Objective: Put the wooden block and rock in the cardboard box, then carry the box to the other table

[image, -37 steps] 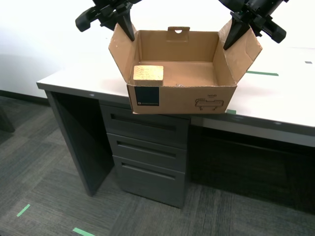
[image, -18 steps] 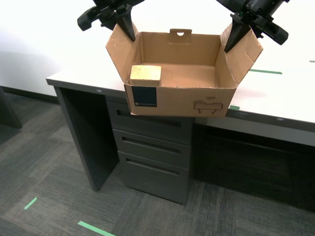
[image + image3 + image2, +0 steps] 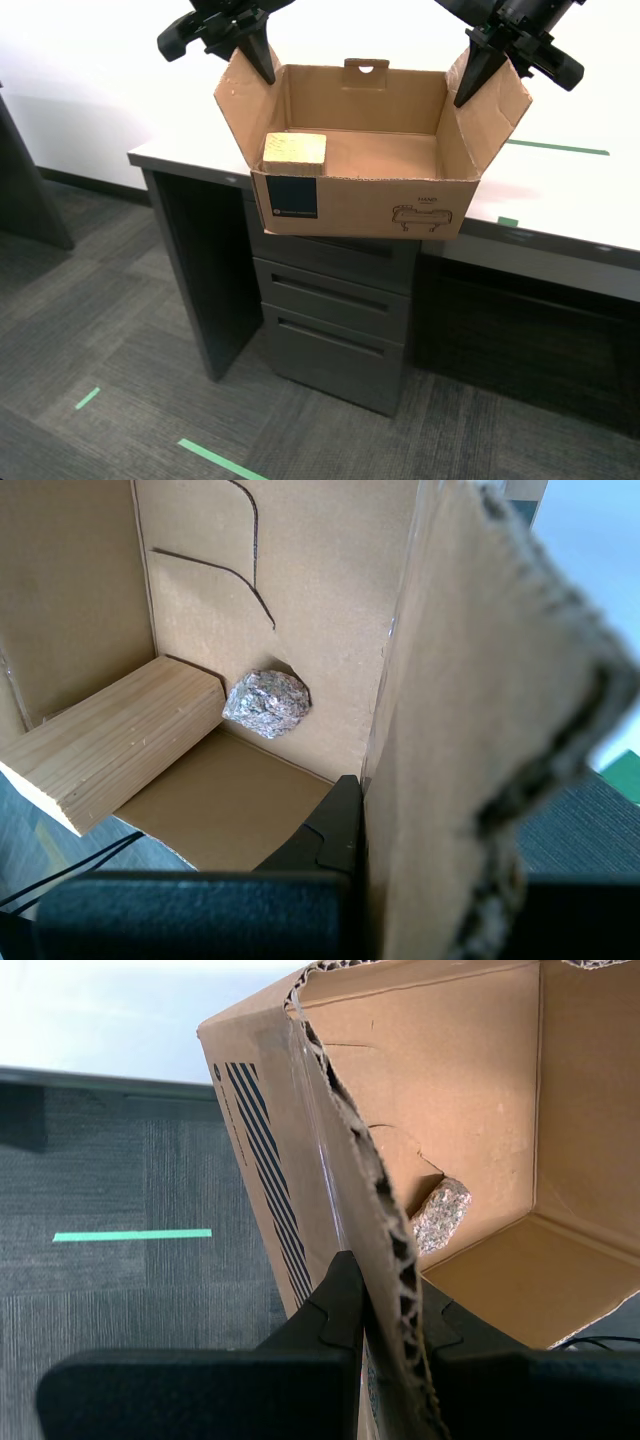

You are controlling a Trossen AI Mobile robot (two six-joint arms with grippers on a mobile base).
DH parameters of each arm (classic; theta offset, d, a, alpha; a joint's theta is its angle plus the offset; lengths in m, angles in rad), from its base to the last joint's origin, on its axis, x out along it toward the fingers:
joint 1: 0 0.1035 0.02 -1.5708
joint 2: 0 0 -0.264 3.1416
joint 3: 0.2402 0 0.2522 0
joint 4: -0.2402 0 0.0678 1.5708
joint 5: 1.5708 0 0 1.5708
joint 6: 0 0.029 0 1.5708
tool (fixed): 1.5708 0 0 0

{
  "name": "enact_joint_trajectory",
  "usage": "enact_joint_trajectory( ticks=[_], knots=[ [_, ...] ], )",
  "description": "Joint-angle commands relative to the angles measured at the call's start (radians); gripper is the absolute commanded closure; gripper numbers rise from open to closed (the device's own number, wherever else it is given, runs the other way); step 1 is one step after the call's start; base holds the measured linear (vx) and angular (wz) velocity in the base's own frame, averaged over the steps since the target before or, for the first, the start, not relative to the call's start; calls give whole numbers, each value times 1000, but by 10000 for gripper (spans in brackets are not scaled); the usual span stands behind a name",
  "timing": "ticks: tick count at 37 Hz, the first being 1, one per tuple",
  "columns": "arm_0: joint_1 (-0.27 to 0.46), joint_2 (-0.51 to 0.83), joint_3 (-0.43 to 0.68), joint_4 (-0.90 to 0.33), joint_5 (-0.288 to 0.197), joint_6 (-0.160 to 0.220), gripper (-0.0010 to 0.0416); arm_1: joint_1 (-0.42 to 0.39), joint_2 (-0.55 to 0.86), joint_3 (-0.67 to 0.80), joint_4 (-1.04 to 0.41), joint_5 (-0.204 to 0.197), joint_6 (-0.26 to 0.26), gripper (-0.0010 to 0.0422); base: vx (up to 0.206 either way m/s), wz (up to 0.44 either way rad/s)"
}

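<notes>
A navy label [image 3: 294,199], print illegible

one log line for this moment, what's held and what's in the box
phase: carrying | first gripper: shut on box flap | second gripper: shut on opposite flap | cardboard box: held above desk edge | inside: wooden block, rock

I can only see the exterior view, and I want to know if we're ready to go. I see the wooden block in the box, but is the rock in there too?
Observer: Yes. The first wrist view shows the rock low inside the cardboard box, against a wall.
Operator: Is it near the block?
Observer: It's right beside one end of the wooden block. I cannot tell if they touch.
Operator: Is the box's side plain outside?
Observer: No. The second wrist view shows dark stripes printed on it.
</notes>
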Motion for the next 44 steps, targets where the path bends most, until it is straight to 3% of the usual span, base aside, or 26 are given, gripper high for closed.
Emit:
enact_joint_trajectory(
  ticks=[1,14,35,44],
  knots=[
    [4,-1,1,0,-30,-12,407,-5,-2,2,5,32,-4,413,-1,254],
    [4,-1,1,5,-30,-28,406,-5,-2,2,4,32,-36,413,-2,280],
    [5,0,2,23,-10,-24,407,-5,-2,2,2,31,-31,413,-4,303],
    [5,-1,1,24,-10,-1,407,-5,-2,2,2,32,-10,413,5,268]
  ],
)
